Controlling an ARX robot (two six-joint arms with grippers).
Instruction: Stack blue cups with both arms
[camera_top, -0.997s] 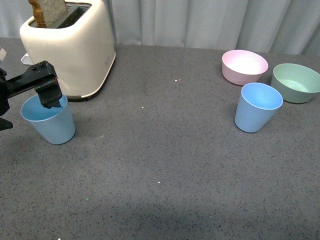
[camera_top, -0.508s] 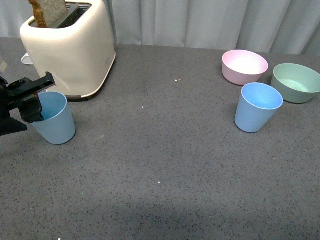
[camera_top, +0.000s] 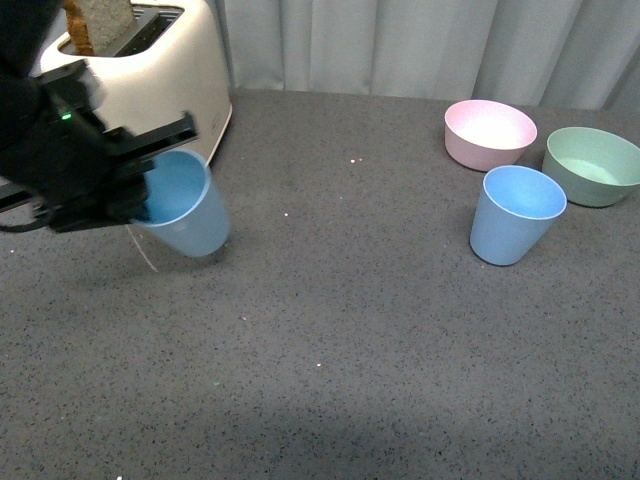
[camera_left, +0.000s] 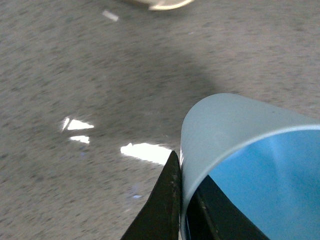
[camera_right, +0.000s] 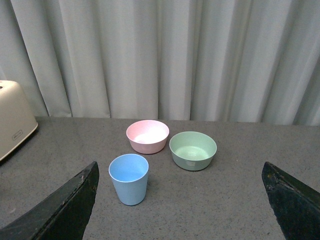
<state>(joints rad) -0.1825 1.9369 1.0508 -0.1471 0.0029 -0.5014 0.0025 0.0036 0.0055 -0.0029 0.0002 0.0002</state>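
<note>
My left gripper (camera_top: 140, 192) is shut on the rim of one blue cup (camera_top: 187, 208) and holds it tilted, lifted off the table in front of the toaster. In the left wrist view one finger (camera_left: 162, 205) is outside the cup's wall (camera_left: 235, 120) and the other inside, pinching it at the gripper (camera_left: 184, 175). The second blue cup (camera_top: 515, 215) stands upright at the right, in front of the bowls. My right gripper (camera_right: 179, 165) is open and empty, well back from that cup (camera_right: 129, 179); it does not show in the front view.
A cream toaster (camera_top: 150, 80) with bread in it stands at the back left. A pink bowl (camera_top: 488, 132) and a green bowl (camera_top: 590, 165) sit behind the second cup. Grey curtains close the back. The table is dark grey.
My left gripper closed on the cup's rim, lifted it and carried it to the right, tilting it. The second cup and the bowls have not moved.
</note>
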